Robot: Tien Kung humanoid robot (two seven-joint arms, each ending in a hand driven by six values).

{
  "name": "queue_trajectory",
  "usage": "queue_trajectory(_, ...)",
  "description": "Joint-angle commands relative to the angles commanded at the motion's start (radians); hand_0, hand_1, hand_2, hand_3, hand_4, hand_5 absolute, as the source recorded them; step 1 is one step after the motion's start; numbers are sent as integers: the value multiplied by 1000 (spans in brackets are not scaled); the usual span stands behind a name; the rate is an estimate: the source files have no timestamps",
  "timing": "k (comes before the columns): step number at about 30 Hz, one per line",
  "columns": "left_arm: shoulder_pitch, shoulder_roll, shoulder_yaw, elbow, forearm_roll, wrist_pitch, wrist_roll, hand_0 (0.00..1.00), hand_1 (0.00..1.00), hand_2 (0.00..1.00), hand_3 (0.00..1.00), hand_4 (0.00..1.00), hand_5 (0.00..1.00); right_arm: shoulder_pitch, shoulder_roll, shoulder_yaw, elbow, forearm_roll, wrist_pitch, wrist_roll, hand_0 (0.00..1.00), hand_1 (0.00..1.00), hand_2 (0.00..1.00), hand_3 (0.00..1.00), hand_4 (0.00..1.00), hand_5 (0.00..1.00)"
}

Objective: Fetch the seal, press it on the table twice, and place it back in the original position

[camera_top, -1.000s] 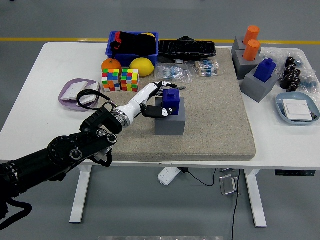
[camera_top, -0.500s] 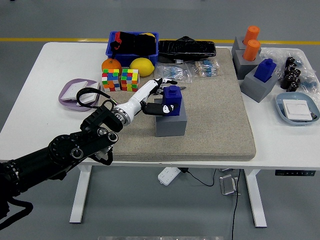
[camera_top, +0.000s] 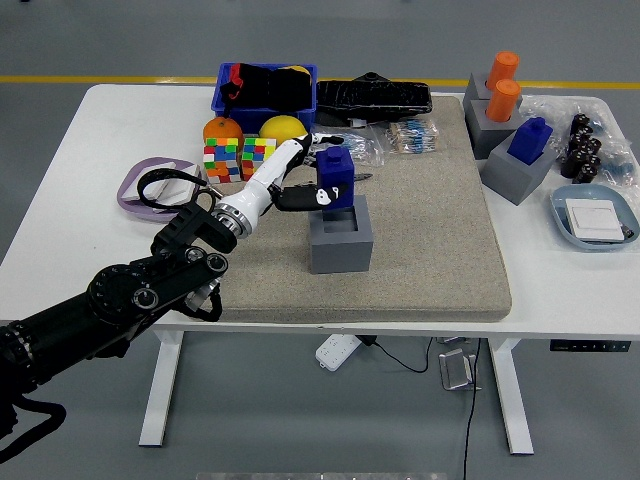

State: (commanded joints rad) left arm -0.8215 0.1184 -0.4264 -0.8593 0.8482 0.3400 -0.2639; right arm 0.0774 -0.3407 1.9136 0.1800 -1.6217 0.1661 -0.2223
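Black, jointed and ribbed, the left arm (camera_top: 130, 295) reaches in from the lower left, ending in a white left hand (camera_top: 290, 180) whose fingers are closed around the blue seal (camera_top: 336, 180). The seal, a blocky plastic stamp with a stepped top, sits partly raised above the square socket of its grey holder (camera_top: 340, 238). A clean lift probably calls for pulling straight up, keeping the seal upright so it clears the socket walls. Under the holder lies a coarse beige mat (camera_top: 440, 230) on the smooth white table (camera_top: 560, 290). Beyond stand glossy puzzle cubes (camera_top: 240, 158).
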Motion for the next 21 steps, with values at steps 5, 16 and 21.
queue_trajectory(5,27,17,-58,27,-10,18,-32,869,484,451,792,628,2,-3,0,4,0,-3,0,0,884,745,731,753,843,516)
queue_trajectory(16,104,52,-145,68,-13,53,-88,869,488,452,791,613,2,-5,2,17,0,-11,2,3,884,745,732,754,843,516)
queue_trajectory(21,147,61,-165,78,-18,64,-109,867,492,449,792,611,2,-7,5,22,0,-16,2,4,884,745,732,754,844,516)
